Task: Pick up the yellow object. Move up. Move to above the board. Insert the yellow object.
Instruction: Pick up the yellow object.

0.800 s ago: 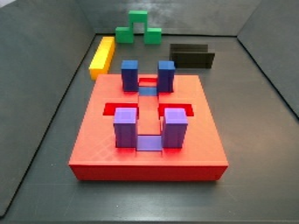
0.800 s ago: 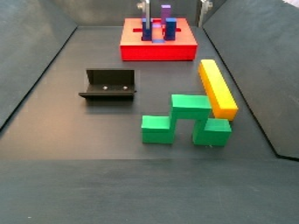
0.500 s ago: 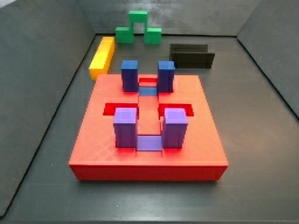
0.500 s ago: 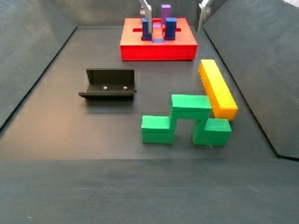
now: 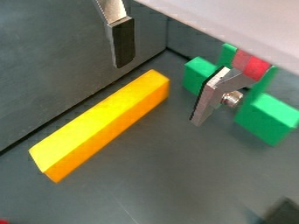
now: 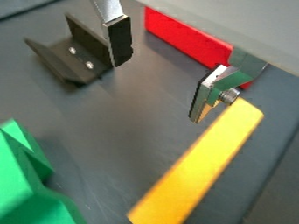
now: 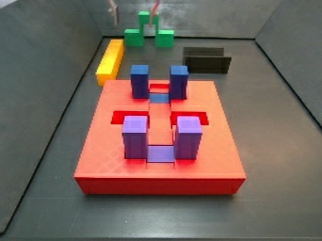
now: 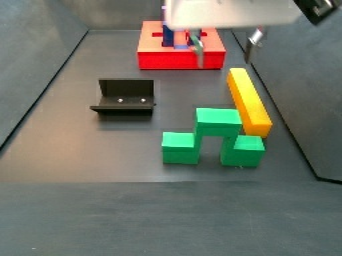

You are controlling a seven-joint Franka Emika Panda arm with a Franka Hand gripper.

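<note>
The yellow object [image 8: 249, 100] is a long orange-yellow bar lying flat on the dark floor by the side wall; it also shows in a side view [image 7: 111, 58] and in both wrist views [image 5: 103, 122] [image 6: 198, 171]. The board [image 7: 113, 151] is a red slab with purple and blue posts; it also shows in a side view [image 8: 181, 58] and a wrist view [image 6: 187, 39]. My gripper [image 8: 226, 55] is open and empty. It hangs above the floor, beside the middle of the bar, touching nothing. Its fingers [image 5: 122, 39] stand wide apart.
A green stepped block [image 8: 214, 135] lies next to one end of the bar, also in both wrist views [image 5: 263, 109] [image 6: 24, 184]. The fixture [image 8: 124, 97] stands on the floor across from the bar, also in a wrist view [image 6: 73, 52]. Grey walls enclose the floor.
My gripper has come down into both side views, towards the bar's middle. The bar, board and blocks have not moved.
</note>
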